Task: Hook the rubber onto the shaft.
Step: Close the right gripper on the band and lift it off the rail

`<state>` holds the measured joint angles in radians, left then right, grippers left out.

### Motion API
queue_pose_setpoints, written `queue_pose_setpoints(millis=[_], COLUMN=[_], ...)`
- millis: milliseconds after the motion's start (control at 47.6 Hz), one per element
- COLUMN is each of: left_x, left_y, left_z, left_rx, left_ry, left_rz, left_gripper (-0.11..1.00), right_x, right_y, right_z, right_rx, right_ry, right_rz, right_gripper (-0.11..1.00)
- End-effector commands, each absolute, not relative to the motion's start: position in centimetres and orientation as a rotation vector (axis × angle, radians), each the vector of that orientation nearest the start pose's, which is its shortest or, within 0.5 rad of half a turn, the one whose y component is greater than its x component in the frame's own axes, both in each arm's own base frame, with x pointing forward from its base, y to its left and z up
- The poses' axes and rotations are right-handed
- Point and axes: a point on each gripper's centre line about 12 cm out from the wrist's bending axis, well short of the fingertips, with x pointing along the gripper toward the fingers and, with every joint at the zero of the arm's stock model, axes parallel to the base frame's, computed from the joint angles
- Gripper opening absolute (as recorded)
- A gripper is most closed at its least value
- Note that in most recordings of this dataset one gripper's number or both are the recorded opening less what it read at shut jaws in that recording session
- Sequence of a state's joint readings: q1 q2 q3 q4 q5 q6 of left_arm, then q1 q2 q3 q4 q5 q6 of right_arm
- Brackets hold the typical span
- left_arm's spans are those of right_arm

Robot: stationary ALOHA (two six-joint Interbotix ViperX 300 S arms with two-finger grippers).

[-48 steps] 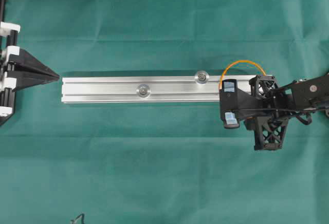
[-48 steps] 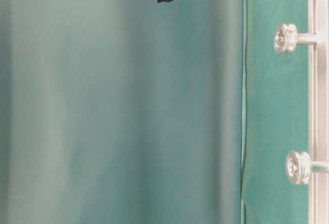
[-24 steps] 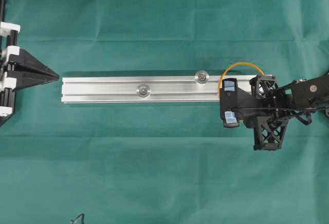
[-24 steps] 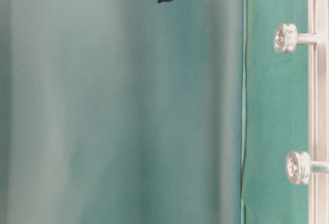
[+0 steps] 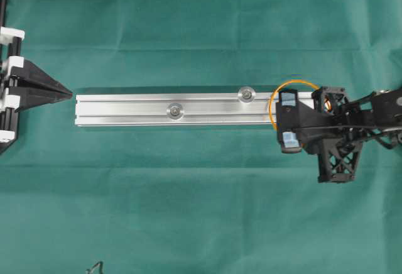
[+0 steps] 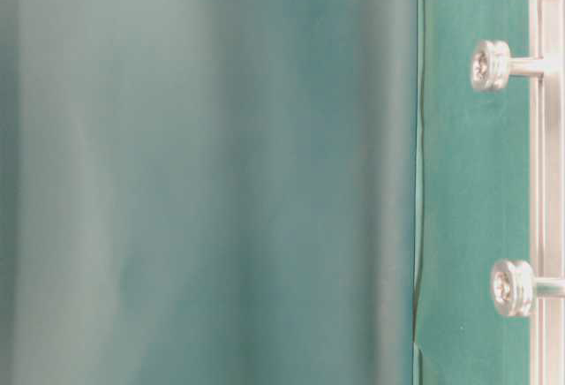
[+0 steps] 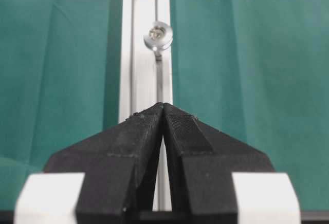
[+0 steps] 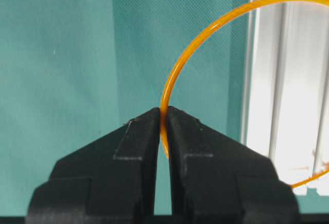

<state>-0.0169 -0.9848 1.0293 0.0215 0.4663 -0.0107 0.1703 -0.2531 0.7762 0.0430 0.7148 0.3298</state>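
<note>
At the rail's (image 5: pixel 188 109) right end, the right gripper (image 8: pixel 163 118) pinches the rubber (image 8: pixel 205 39), a thin orange loop; the left gripper (image 7: pixel 163 108), closed and empty, sits far left.

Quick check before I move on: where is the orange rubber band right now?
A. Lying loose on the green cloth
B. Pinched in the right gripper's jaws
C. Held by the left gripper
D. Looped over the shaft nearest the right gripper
B: the right wrist view shows the right gripper shut on the rubber band, which hooks neither shaft.
</note>
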Motion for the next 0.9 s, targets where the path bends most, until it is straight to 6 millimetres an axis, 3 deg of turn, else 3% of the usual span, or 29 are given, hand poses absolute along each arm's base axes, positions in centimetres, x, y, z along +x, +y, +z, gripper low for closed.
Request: queue_pose_setpoints(millis=[0, 547, 883], left_x=[18.9, 19.0, 19.0], left_y=[-0.2, -0.2, -0.2], left_z=[28.2, 28.3, 28.2], left_rx=[0.020, 0.018, 0.019], left_ry=[0.486, 0.485, 0.488], left_rz=[-0.012, -0.012, -0.012], left_gripper=[0.02, 0.02, 0.02], right_x=[27.7, 26.4, 26.5], right_y=[5.1, 4.3, 4.3], right_z=[19.3, 25.7, 26.6], right_rx=[0.217, 0.151, 0.152], right_ry=[1.208, 1.221, 1.210], right_rz=[-0.042, -0.062, -0.063], right_gripper=[0.08, 0.08, 0.08])
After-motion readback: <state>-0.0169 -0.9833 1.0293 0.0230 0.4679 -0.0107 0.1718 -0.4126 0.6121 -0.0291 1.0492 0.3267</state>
